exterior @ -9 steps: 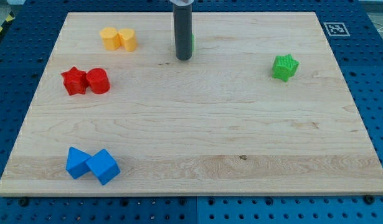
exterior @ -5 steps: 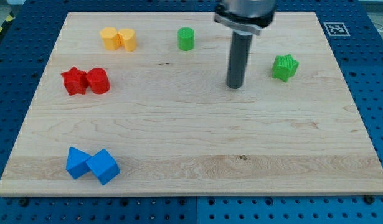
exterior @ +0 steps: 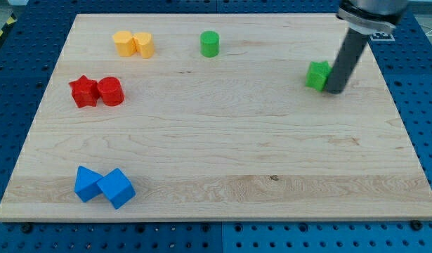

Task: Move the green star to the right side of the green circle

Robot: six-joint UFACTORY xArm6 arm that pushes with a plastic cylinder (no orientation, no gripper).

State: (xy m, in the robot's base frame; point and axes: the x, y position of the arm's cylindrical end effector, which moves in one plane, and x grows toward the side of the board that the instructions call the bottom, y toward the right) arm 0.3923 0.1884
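The green star (exterior: 316,74) lies at the right of the wooden board, towards the view's top. My tip (exterior: 334,91) stands against the star's right side and hides its right edge. The green circle (exterior: 210,43) stands near the view's top, left of the middle, well apart from the star and from my tip.
Two yellow blocks (exterior: 133,43) sit together at the top left. A red star (exterior: 83,92) and a red cylinder (exterior: 111,91) touch at the left. Two blue blocks (exterior: 103,186) lie at the bottom left. The board's right edge (exterior: 405,126) is close to my tip.
My tip has travelled from in front of the green circle, across the board to the right, to the right side of the green star. The star has shifted slightly to the left; no other block has visibly moved.
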